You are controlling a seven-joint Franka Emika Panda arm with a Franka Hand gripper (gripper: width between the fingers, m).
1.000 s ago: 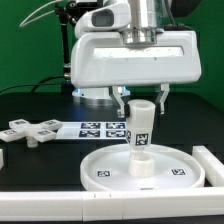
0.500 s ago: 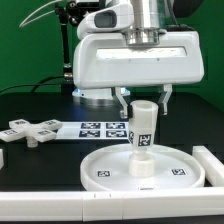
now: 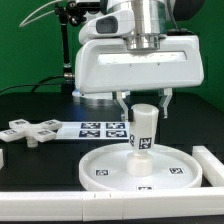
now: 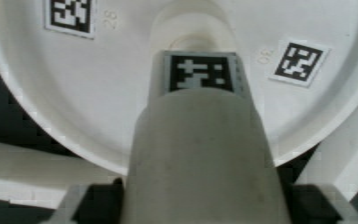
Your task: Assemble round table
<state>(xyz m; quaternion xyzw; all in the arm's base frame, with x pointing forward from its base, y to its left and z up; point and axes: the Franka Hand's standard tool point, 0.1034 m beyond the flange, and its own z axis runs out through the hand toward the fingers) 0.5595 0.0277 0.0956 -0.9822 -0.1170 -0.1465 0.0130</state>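
- Bench (image 3: 30,108): black top, carries everything below the pincer.
- Pincer (image 3: 143,106): hangs right over the disc's middle. The fingers (image 3: 122,103) straddle the post's top with no gap on either side, so it is partly closed and holds the post. Against the frame half a second ago, the finger on the exterior view's right sits a touch further out. The post's top reads slightly lower in the picture.
- Round disc (image 3: 105,162): white, rimmed, flat on the bench straight under the pincer. Square tags show on its face in both views (image 4: 34,90).
- Marker board (image 3: 100,128): flat on the bench, below the pincer and toward the exterior view's left. Unchanged.
- Cross-shaped piece (image 3: 30,131): lies flat, well off to the exterior view's left of the pincer. Not moved.
- Post (image 3: 142,135): short white cylinder, upright on the disc's centre, top between the fingers. Two tags on its side; the wrist view (image 4: 197,130) looks down its length.
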